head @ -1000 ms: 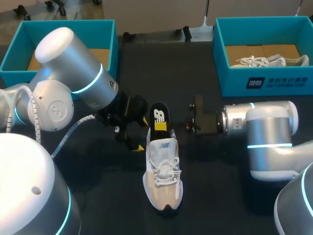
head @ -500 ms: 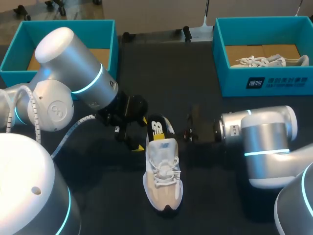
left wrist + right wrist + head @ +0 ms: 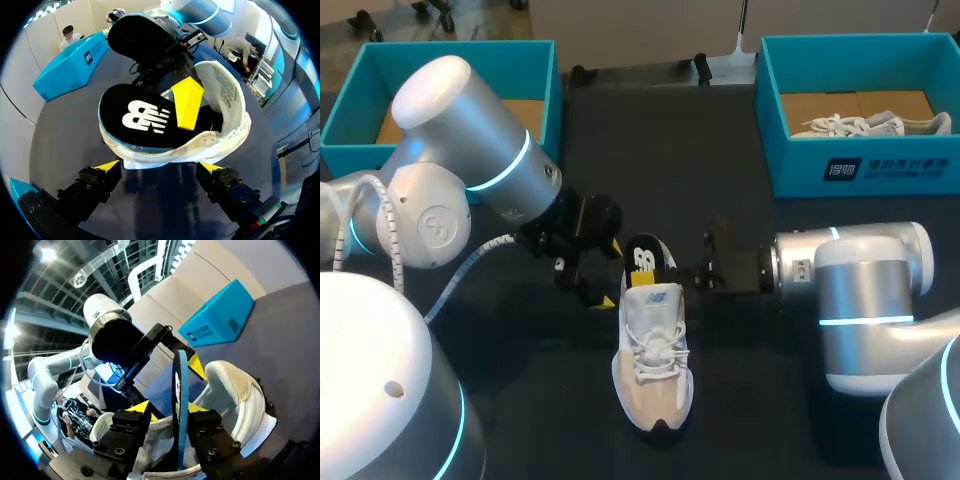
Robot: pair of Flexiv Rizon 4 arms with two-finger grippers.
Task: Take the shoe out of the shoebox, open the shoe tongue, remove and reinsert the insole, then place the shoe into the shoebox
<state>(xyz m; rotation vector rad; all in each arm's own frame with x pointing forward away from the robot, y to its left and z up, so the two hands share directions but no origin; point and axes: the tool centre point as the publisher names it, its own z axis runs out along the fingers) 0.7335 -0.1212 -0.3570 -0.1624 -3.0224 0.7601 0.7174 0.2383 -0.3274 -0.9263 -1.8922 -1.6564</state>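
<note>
A white and beige shoe point(image 3: 651, 352) lies on the dark table, toe toward me. A black insole point(image 3: 644, 259) with a white logo slants up out of its heel opening. My left gripper point(image 3: 608, 272) is open at the heel, its yellow tips both to the left of the shoe's heel point(image 3: 170, 150) without touching it. My right gripper point(image 3: 674, 266) comes in from the right. In the right wrist view the insole point(image 3: 179, 390) stands edge-on between the right gripper's point(image 3: 169, 407) parted fingers, with a gap on one side. One of its yellow fingers point(image 3: 187, 102) lies on the insole point(image 3: 137, 117).
A teal shoebox point(image 3: 545, 90) stands at the back left. Another teal shoebox point(image 3: 860, 165) at the back right holds a second white shoe point(image 3: 870, 125). My left arm's big elbow point(image 3: 460, 120) hangs over the left part of the table.
My right gripper moved toward the shoe's toe and pushed the insole lower into the shoe, then its fingers parted. The left arm and the shoe kept still.
</note>
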